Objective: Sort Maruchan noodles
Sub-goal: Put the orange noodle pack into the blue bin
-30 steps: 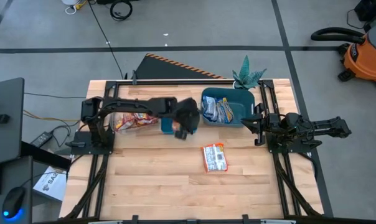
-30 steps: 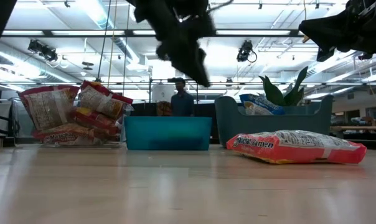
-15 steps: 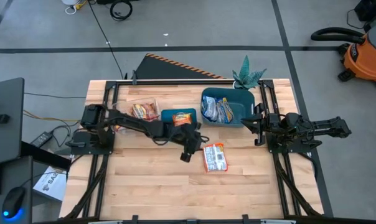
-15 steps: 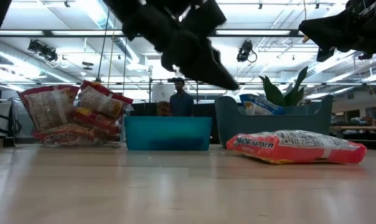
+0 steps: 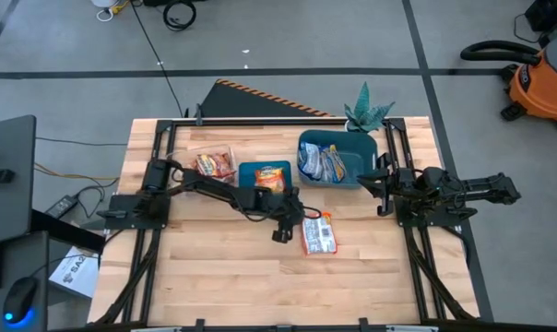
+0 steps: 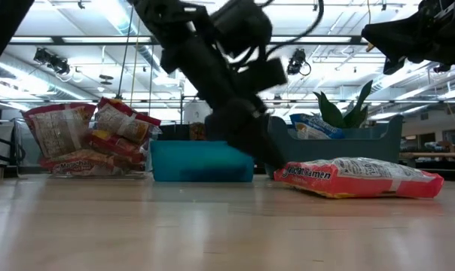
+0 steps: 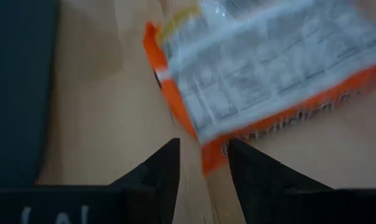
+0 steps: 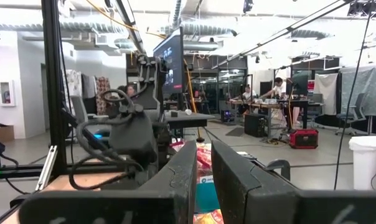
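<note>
While I watched from my station, the left gripper (image 5: 282, 233) sat low over the wooden table (image 5: 223, 277), its two dark fingers (image 7: 157, 174) parted by a narrow gap and holding nothing. Just ahead of the fingertips lay the orange-edged, silver-white crinkly plastic noodle packet (image 5: 318, 232), flat on the boards; in the left wrist view its orange corner (image 7: 206, 155) reached down into the gap between the fingertips, but I could not tell whether they touched it. From table height the same packet (image 6: 359, 177) rested flat beside the lowered arm.

Behind the gripper, toward the table's far edge, stood the small teal plastic bin (image 5: 269, 175) with one orange packet (image 5: 272, 174) inside. Farther to its left side lay the red packets in the clear box (image 5: 216, 164), heaped upright as seen from the low view (image 6: 88, 139). To its right and farther back stood the larger teal bin (image 5: 336, 159) holding blue-silver packets (image 5: 326, 164).

Well apart, the right gripper (image 5: 386, 184) waited raised at the table's right edge, its fingers (image 8: 182, 180) nearly together around nothing.
</note>
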### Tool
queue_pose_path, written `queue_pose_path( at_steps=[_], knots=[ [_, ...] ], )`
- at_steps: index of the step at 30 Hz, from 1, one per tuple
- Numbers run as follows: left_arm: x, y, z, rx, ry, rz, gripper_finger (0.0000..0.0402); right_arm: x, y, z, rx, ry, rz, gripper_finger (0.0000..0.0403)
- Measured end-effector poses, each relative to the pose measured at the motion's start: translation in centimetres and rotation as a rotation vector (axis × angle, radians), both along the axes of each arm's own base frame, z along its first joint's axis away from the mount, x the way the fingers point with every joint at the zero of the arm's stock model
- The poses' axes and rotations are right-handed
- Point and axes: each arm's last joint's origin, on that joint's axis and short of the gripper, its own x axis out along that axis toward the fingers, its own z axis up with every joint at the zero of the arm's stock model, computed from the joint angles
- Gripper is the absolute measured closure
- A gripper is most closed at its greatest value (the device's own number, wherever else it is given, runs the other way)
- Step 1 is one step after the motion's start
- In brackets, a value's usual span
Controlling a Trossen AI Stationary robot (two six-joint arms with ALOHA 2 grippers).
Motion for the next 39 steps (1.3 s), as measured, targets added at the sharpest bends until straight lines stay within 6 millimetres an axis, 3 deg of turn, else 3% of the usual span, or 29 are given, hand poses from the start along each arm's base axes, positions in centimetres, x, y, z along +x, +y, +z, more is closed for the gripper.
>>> queue_pose_path(
  at_steps=[11, 25, 31, 39],
  knots=[
    [0.0, 0.8, -1.9, 0.004, 0.058, 0.015, 0.026, 0.0, 0.0, 0.1, 0.001, -0.008, 0.0, 0.0348],
    [0.3, 0.7, -1.6, -0.002, 0.02, 0.014, 0.0265, 0.0, 0.0, 0.1, 0.0, -0.008, 0.0, 0.0348],
    [0.4, 0.5, -1.6, -0.033, 0.009, -0.016, 0.0308, 0.0, 0.0, 0.1, 0.0, -0.008, 0.0, 0.0348],
    [0.3, 0.2, -1.3, -0.061, 0.004, 0.006, 0.0393, 0.0, 0.0, 0.1, 0.0, -0.008, 0.0, 0.0348]
  ],
)
